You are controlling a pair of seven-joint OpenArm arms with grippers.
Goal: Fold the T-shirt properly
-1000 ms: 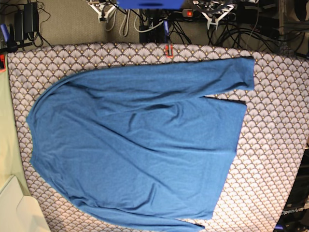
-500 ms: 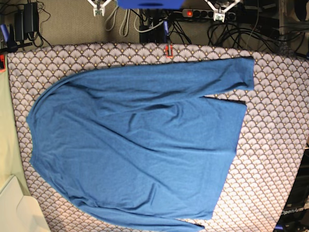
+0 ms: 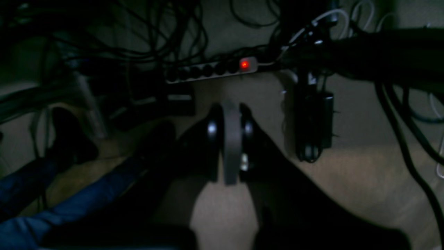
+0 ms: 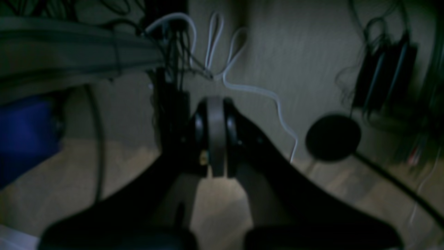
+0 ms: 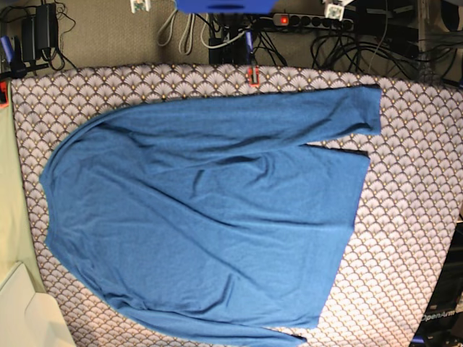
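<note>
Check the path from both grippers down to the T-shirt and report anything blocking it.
Nothing visible blocks it. The T-shirt lies spread flat on the tablecloth with nothing on top. The left gripper and right gripper, both shut and empty, sit beyond the table's far edge, above the floor cables.

Blue T-shirt (image 5: 210,217) — flat, unfolded

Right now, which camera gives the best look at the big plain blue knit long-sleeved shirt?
The base view: the blue knit long-sleeved shirt lies spread across the scallop-patterned tablecloth, nearly all visible. Both wrist views are dark and face cables and floor, showing no shirt.
</note>
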